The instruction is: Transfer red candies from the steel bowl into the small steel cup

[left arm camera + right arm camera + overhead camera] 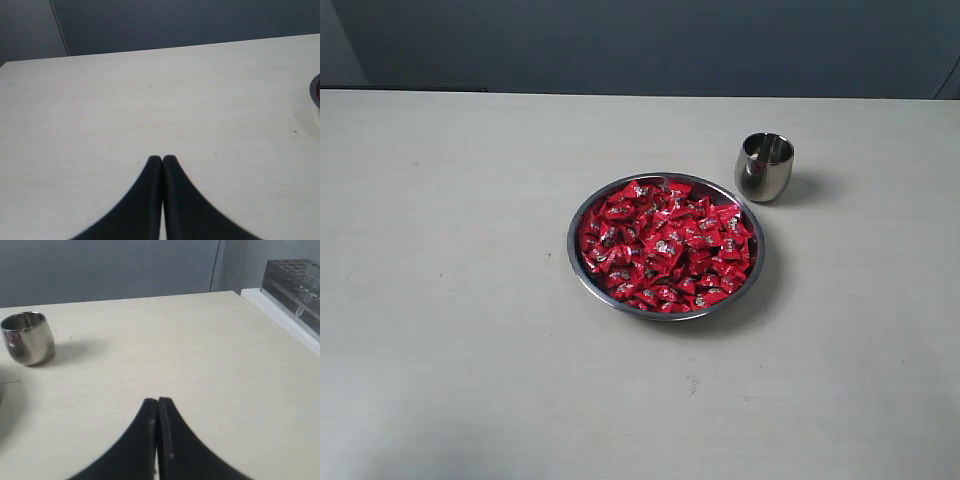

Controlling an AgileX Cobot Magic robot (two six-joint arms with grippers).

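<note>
With left gripper (162,159) and right gripper (158,401) pinched together, a nudge could topple the rounded upper-right cup (764,166) or scatter the bowl's (575,262) heaped candies (665,245).

Just right of the middle of my exterior view lies the steel bowl (572,245), wide, shallow and round, sitting flat with its thin rim showing all the way round. The red candies (665,245) fill it in a jumbled heap, shiny wrappers with small dark-and-white marks. Up and to the right of it, near but apart, the small steel cup (764,167) stands upright, mouth open. My right wrist view has it at upper left.
</note>
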